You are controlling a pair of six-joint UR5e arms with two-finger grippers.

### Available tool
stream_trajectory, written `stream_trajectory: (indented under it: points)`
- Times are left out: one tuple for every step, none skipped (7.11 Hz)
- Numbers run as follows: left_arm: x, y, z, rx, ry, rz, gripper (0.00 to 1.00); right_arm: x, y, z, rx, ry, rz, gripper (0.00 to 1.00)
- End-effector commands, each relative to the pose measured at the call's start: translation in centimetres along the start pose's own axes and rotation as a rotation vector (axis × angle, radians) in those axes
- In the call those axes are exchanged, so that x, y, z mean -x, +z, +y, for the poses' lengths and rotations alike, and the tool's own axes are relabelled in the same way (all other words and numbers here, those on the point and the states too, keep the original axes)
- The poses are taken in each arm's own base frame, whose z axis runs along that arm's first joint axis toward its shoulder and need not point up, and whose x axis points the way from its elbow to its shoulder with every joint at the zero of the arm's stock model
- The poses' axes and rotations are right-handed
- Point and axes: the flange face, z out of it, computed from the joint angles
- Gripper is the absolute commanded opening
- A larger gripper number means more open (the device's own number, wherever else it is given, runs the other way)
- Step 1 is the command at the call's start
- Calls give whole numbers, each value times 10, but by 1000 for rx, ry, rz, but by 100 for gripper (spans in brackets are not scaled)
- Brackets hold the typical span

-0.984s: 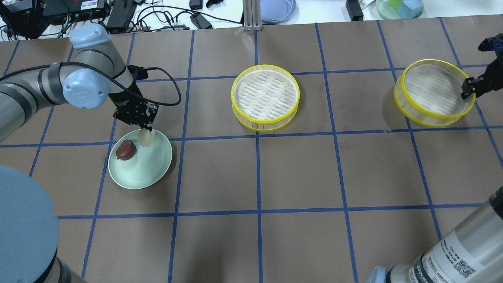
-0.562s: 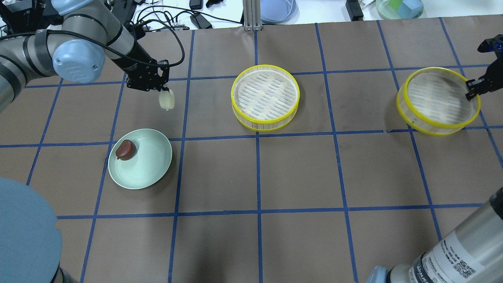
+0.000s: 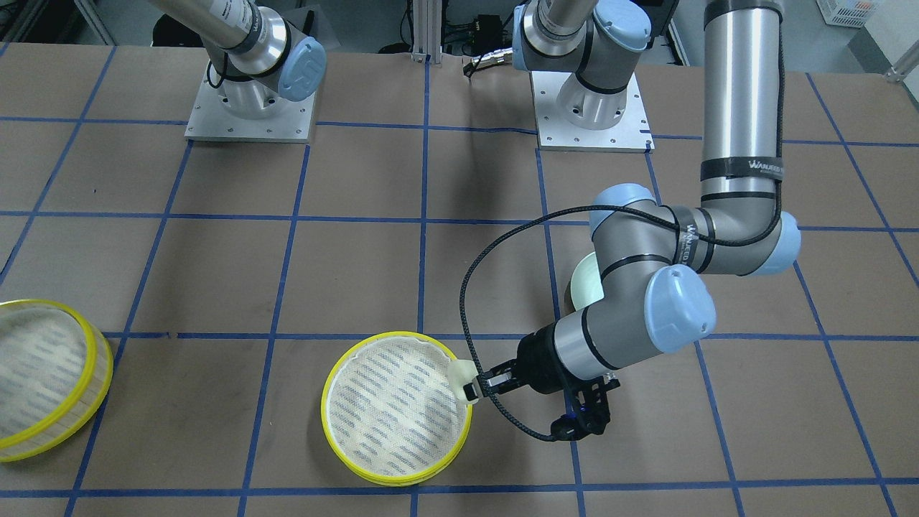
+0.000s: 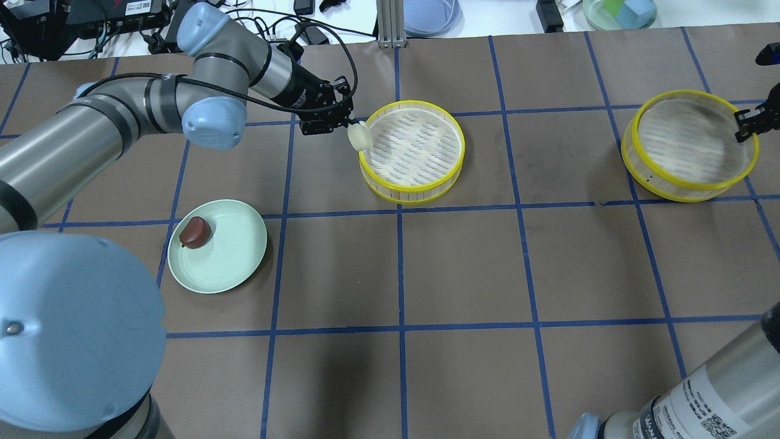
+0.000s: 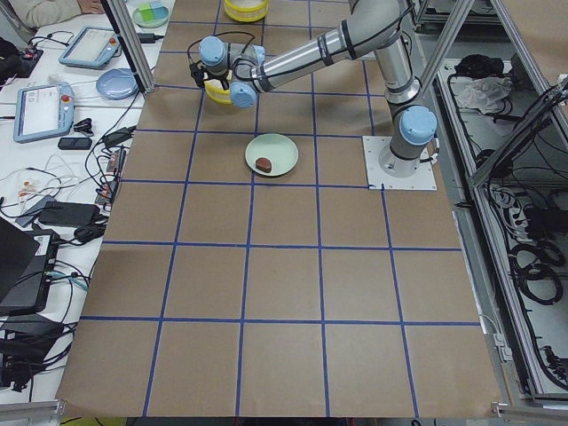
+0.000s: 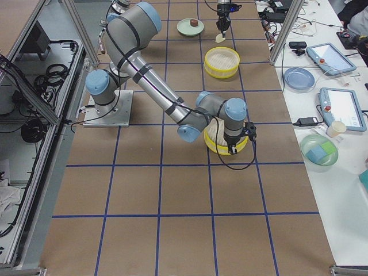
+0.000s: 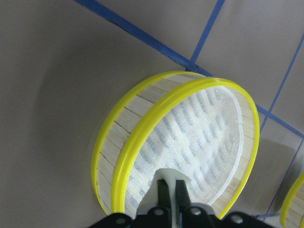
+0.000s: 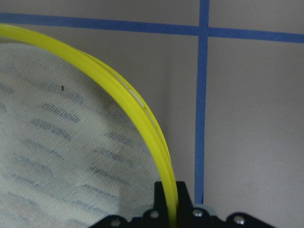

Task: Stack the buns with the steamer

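My left gripper [image 4: 353, 128] is shut on the cream-white bun [image 4: 361, 138] and holds it over the left rim of the middle steamer tray [image 4: 420, 183]. The left wrist view shows the bun [image 7: 170, 176] pinched between the fingers above that tray [image 7: 142, 133]. The reddish-brown bun [image 4: 195, 231] lies on the pale green plate [image 4: 234, 256]. My right gripper [image 4: 743, 124] is shut on the yellow rim of the second steamer tray [image 4: 670, 177] and holds it tilted, just off the table. The rim [image 8: 142, 123] runs between the fingers in the right wrist view.
Blue tape lines grid the brown table. Cables, a blue dish [image 4: 429, 15] and a bowl of blocks [image 4: 618, 12] lie beyond the far edge. The front-facing view shows both arm bases [image 3: 248, 108] and the plate [image 3: 583, 283] mostly hidden behind my left arm.
My left gripper lifted the cream-white bun off the plate and carried it right to the middle tray's rim. My right gripper raised the second tray slightly.
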Motion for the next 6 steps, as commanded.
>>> stream_trajectory:
  points:
    - [-3, 27, 3, 15, -8, 6, 0, 49, -32, -15, 19, 43, 10, 0]
    - [-3, 28, 1, 7, -34, 7, 33, 86, -56, -24, 43, 42, 51, 0]
    - [-6, 25, -1, -12, -32, 16, 66, 111, -72, -30, 32, 51, 58, 0]
    - [-10, 21, -2, -30, -68, 22, 83, 126, -76, -30, 49, 59, 44, 0]
    - [-13, 17, -3, -47, -71, 39, 99, 144, -82, -33, 53, 97, 37, 0]
    - [-15, 15, -2, -49, -84, 45, 100, 174, -101, -37, 34, 87, 42, 0]
